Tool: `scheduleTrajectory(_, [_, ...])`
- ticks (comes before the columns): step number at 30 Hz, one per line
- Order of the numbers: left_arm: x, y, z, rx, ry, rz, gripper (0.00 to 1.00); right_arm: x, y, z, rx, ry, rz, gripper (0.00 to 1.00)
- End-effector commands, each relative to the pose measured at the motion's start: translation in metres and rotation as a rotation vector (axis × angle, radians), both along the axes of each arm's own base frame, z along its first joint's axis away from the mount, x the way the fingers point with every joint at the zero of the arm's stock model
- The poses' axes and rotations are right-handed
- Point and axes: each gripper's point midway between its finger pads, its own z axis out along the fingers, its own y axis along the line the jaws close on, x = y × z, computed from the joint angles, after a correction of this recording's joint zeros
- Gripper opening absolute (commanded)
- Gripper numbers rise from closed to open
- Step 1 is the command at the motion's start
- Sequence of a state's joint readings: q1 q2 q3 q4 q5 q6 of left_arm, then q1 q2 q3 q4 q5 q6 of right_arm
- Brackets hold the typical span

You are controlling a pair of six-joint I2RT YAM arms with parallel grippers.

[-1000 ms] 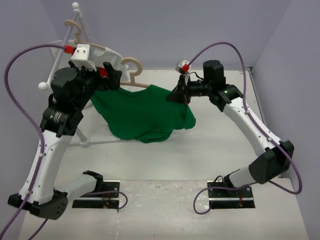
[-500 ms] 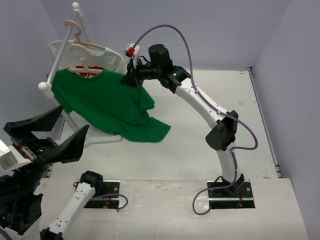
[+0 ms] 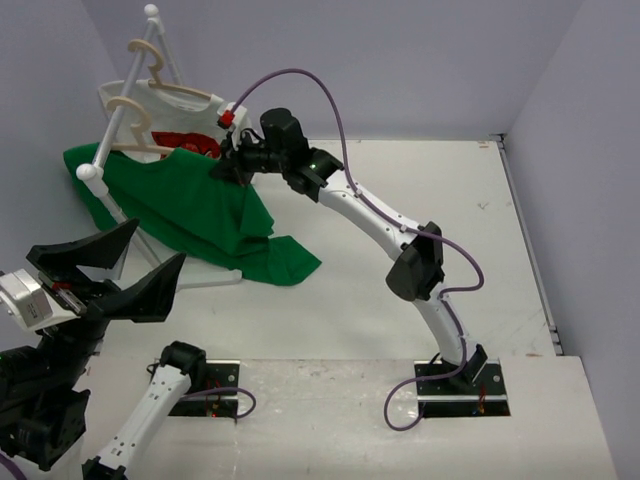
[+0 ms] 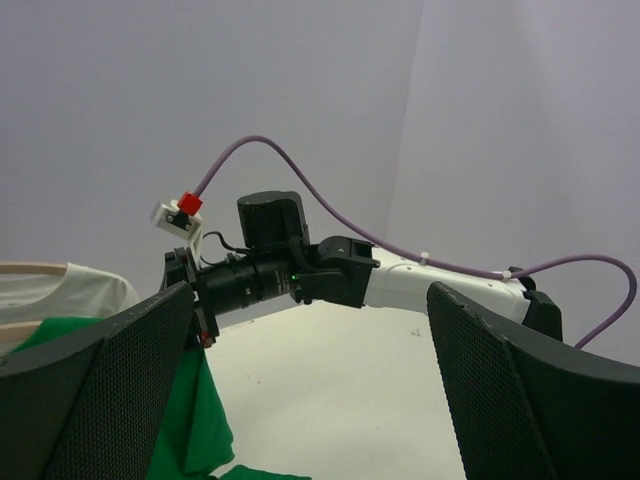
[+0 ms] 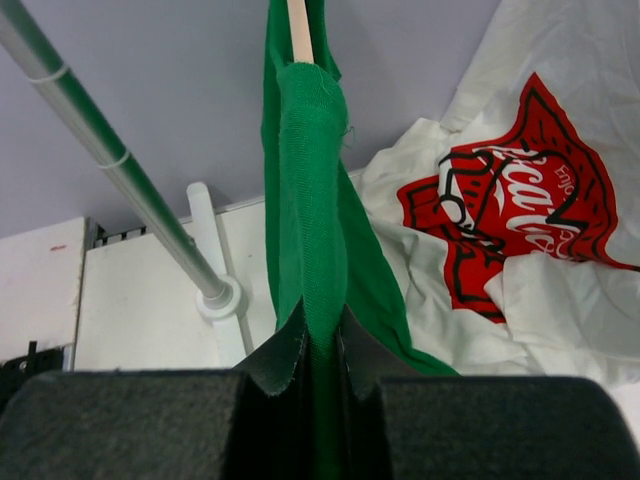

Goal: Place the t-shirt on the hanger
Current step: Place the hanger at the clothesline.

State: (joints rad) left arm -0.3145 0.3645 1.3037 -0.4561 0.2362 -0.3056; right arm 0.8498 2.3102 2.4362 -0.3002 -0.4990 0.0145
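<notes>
The right arm was stretched far and left across the table (image 3: 430, 190), and the right gripper (image 5: 320, 345) was clenched on a fold of the green t-shirt (image 3: 190, 205). The left gripper (image 3: 118, 268) stood raised at the near left, fingers spread wide and holding nothing. The t-shirt hung on the beige hanger (image 5: 297, 30) at the white tubular rack (image 3: 112, 135), with its hem trailing onto the table. A white red-logo shirt (image 3: 190, 122) hung just behind it. The green cloth showed a fine knit.

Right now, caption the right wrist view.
Right gripper, jaws shut on the green t-shirt draped over the hanger, white logo shirt beside.
</notes>
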Motion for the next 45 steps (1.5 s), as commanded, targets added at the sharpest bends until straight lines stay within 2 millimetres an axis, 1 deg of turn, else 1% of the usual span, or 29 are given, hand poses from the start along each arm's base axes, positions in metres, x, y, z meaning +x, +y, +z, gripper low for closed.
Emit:
scheduleTrajectory(1, [-0.002,0.004,0.005,-0.028,0.034,0.009,1.0,0.013,0.005,0.066,0.183,-0.107,-0.049,0.0])
scheduleTrajectory(5, [-0.003,0.003,0.004,-0.032,0.037,0.0,1.0,0.012,0.012,0.062,0.186,-0.121,-0.037,0.0])
scheduleTrajectory(10, [0.0,0.003,0.0,-0.033,0.044,0.008,1.0,0.01,0.018,0.042,0.154,-0.115,-0.012,0.0])
scheduleTrajectory(12, [0.002,0.002,-0.002,-0.028,0.051,0.007,1.0,0.011,0.019,0.035,0.141,-0.114,-0.012,0.0])
scheduleTrajectory(18, [0.009,0.0,-0.009,-0.01,0.069,0.008,1.0,0.012,0.022,0.03,0.137,-0.117,-0.011,0.0])
scheduleTrajectory(25, [0.011,-0.001,-0.014,0.006,0.077,0.011,1.0,0.019,0.023,0.009,0.092,-0.096,-0.038,0.0])
scheduleTrajectory(28, [0.015,-0.002,-0.019,0.013,0.091,0.011,1.0,0.019,0.025,0.007,0.064,-0.135,-0.047,0.0])
scheduleTrajectory(31, [0.015,-0.003,-0.021,0.015,0.094,0.011,1.0,0.013,0.03,0.007,0.068,-0.14,-0.042,0.0])
scheduleTrajectory(35, [0.015,-0.003,-0.021,0.015,0.091,0.01,1.0,0.005,0.037,0.004,0.069,-0.128,-0.029,0.0])
scheduleTrajectory(38, [0.012,-0.002,-0.018,0.012,0.081,0.01,1.0,0.005,0.039,0.003,0.079,-0.116,-0.027,0.0])
scheduleTrajectory(42, [0.011,-0.001,-0.017,0.017,0.08,0.014,1.0,0.008,0.036,0.0,0.078,-0.107,-0.04,0.0])
scheduleTrajectory(44, [0.01,-0.001,-0.018,0.023,0.082,0.014,1.0,0.016,0.027,-0.005,0.089,-0.056,-0.039,0.03])
scheduleTrajectory(45, [0.01,-0.001,-0.018,0.025,0.083,0.015,1.0,0.019,0.023,-0.006,0.096,-0.035,-0.04,0.07])
